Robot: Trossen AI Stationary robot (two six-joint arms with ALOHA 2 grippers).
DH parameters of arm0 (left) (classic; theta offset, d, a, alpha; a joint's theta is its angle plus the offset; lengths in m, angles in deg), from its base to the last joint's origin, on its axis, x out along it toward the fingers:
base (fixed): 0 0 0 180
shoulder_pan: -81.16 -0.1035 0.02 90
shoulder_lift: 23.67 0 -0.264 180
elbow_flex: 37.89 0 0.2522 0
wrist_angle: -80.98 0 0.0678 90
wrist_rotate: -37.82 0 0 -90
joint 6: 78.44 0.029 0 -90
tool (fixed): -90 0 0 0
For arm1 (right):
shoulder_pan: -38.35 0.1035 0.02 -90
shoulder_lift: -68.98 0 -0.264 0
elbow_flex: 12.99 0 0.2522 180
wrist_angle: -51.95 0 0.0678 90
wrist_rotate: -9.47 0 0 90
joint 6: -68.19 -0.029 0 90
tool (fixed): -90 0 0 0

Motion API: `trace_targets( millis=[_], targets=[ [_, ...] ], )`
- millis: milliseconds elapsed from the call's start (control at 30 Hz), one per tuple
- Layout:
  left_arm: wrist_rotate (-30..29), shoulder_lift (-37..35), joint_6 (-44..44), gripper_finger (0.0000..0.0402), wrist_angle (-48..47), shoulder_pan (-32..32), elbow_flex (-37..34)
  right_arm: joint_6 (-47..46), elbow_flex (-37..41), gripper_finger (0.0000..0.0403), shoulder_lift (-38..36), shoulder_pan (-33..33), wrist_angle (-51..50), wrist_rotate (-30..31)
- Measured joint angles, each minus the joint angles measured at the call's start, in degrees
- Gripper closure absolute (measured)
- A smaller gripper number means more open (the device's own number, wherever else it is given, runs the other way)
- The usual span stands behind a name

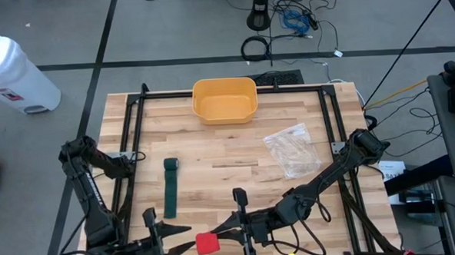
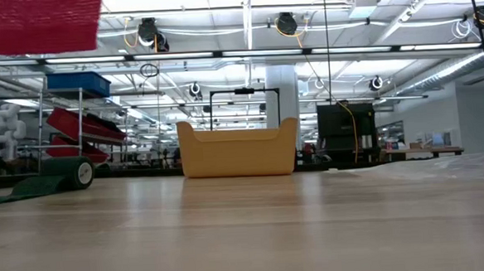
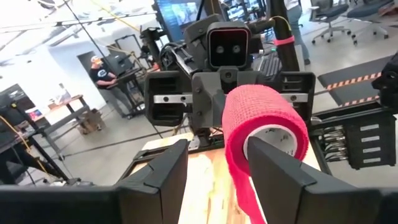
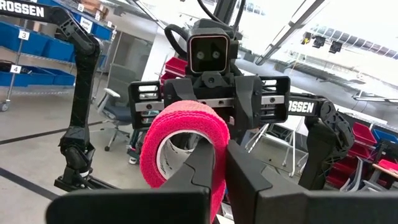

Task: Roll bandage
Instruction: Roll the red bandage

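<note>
Both grippers meet at the near edge of the worktop (image 1: 236,154), around its middle, with a red bandage roll (image 1: 207,243) between them. High view shows the roll only as a small red block; the wrist views show it as a wound roll with a hollow white core. Right wrist view: right gripper (image 4: 219,163) has its fingers pinched together on the roll's wall, one finger inside the core. Left wrist view: left gripper (image 3: 219,163) has fingers apart, the roll (image 3: 264,134) sitting against the inner side of one finger (image 3: 283,174); contact hard to confirm. A red tail hangs from the roll there, cut off by the frame edge.

Low view catches the roll only as a red patch (image 2: 37,23) at the top corner, cropped, neither gripper visible.

Only high and low views show the rest: green bandage (image 1: 171,187), partly unrolled as a strip, toward the left edge, roll end (image 2: 71,173) standing in low view. Yellow bin (image 1: 225,100) at the far edge, middle. Clear plastic bag (image 1: 293,149) toward the right edge, barely readable in low view.

A person (image 3: 99,67) stands in the room behind, left wrist view only.
</note>
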Motion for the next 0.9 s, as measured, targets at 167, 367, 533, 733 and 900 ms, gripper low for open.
trace_targets(
  millis=[167, 367, 533, 733, 900],
  targets=[
    [0.04, 0.45, -1.26, 0.0228, -0.34, -0.61, 0.0, 0.0, 0.0, 0.0385, 0.0, 0.02, 0.0, 0.02],
    [0.02, 0.43, -1.32, 0.0228, -0.27, -0.57, 0.0, 0.04, 0.0, 0.0385, 0.0, 0.02, 0.12, 0.04],
    [0.04, 0.43, -2.12, 0.0228, -1.73, -0.6, 0.0, 0.15, 0.0, 0.0385, 0.0, 0.02, 0.44, 0.04],
    [0.04, 0.43, -2.64, 0.0228, -1.74, -0.57, 0.0, 0.17, 0.02, 0.0385, 0.0, 0.02, 0.44, 0.04],
    [1.12, 0.43, -2.71, 0.0228, -1.74, -1.24, 0.0, 0.17, 0.0, 0.0385, 0.0, 0.02, 0.44, 0.04]
  ],
)
